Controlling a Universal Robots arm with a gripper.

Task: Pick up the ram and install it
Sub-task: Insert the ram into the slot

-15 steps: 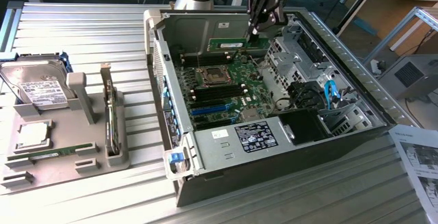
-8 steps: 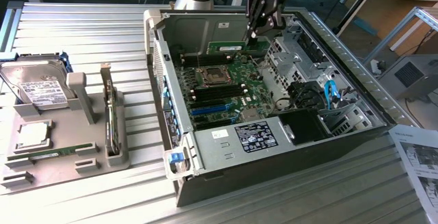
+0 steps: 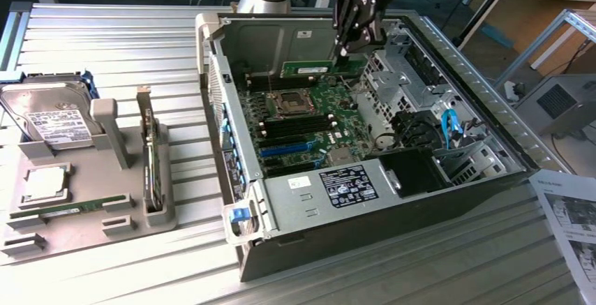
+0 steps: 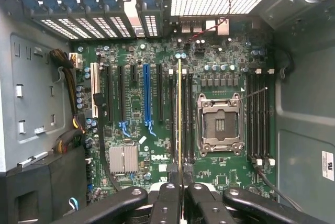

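Black gripper, jaws clamped on the thin green circuit-board ram stick, is holding it edge-on above the long black memory slots beside the metal processor socket mid-motherboard; a clean seat is likely demanding parallel alignment and even pressure.

In the wrist view the gripper is cut off at the edge, and its fingers hide the near end of the ram.

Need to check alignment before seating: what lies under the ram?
The motherboard, with black memory slots beside the empty CPU socket. The gripper is shut on the ram; the strip beneath the ram's edge is hidden.
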